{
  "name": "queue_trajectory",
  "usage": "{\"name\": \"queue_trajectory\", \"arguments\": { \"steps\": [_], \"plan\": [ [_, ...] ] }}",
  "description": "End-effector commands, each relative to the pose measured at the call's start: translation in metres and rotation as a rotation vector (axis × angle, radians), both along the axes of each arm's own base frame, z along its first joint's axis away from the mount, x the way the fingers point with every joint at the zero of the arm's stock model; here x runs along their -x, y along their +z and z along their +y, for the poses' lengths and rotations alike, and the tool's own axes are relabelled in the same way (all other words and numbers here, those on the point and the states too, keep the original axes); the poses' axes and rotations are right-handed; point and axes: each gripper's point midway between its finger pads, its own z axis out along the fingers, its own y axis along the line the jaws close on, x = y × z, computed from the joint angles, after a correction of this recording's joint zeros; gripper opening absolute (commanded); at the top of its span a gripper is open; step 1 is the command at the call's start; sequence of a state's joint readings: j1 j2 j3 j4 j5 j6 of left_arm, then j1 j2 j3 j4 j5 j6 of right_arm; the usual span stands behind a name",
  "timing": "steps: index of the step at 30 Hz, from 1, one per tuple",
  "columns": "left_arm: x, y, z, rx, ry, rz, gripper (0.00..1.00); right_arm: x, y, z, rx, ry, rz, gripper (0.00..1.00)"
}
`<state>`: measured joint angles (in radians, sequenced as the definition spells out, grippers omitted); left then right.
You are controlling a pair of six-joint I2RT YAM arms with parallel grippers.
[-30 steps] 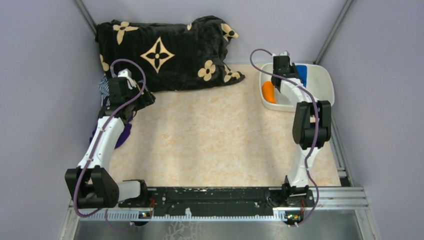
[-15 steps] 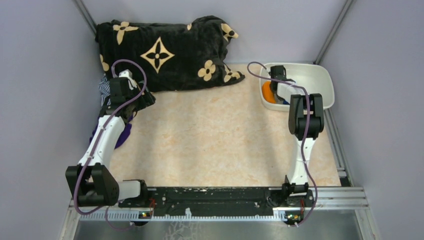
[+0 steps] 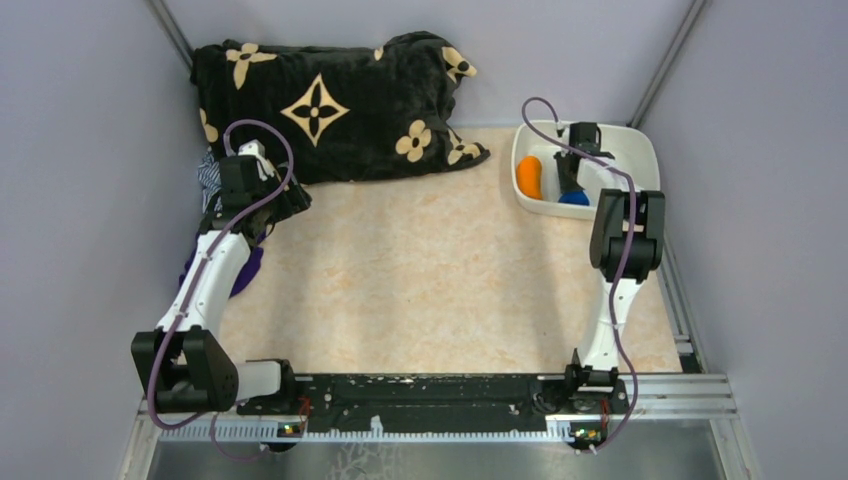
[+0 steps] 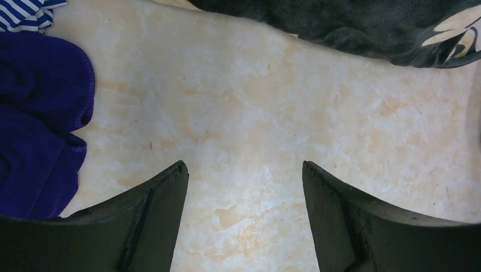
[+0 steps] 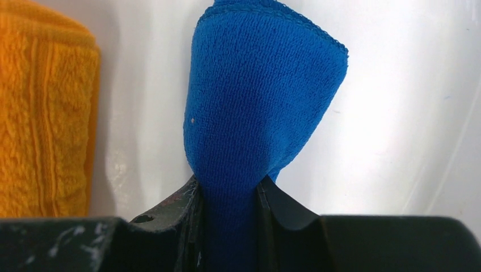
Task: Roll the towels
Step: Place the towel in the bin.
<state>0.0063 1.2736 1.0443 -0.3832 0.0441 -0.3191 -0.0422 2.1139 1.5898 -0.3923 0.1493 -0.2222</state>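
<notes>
Marbled tabletop; in the white bin at its far right our right gripper pinches the blue towel beside the orange towel. Both look soft, limp, light; we'd take a hem. Our left gripper gapes empty.

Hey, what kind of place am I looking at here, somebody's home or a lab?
Most likely a lab test cell, not a home: two robot arms bolted to a metal rail, plain walls boxing in the tabletop, and cloth props like the black blanket.
</notes>
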Motion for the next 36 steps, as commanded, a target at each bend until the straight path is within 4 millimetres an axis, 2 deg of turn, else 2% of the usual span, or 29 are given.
{"name": "queue_trajectory", "arguments": {
  "steps": [1, 16, 24, 36],
  "plan": [
    [0.001, 0.0, -0.001, 0.002, -0.006, -0.005, 0.8, 0.009, -0.005, 0.056, -0.234, 0.095, -0.002, 0.03],
    [0.001, -0.001, -0.002, 0.01, -0.007, -0.004, 0.8, -0.009, 0.022, 0.071, -0.377, -0.032, -0.122, 0.03],
    [0.001, -0.002, -0.002, 0.013, -0.004, -0.002, 0.8, -0.015, 0.033, 0.087, -0.373, -0.065, -0.159, 0.03],
    [0.002, -0.001, -0.002, 0.013, -0.004, -0.005, 0.8, -0.02, 0.039, 0.107, -0.434, -0.1, -0.182, 0.04]
  ]
}}
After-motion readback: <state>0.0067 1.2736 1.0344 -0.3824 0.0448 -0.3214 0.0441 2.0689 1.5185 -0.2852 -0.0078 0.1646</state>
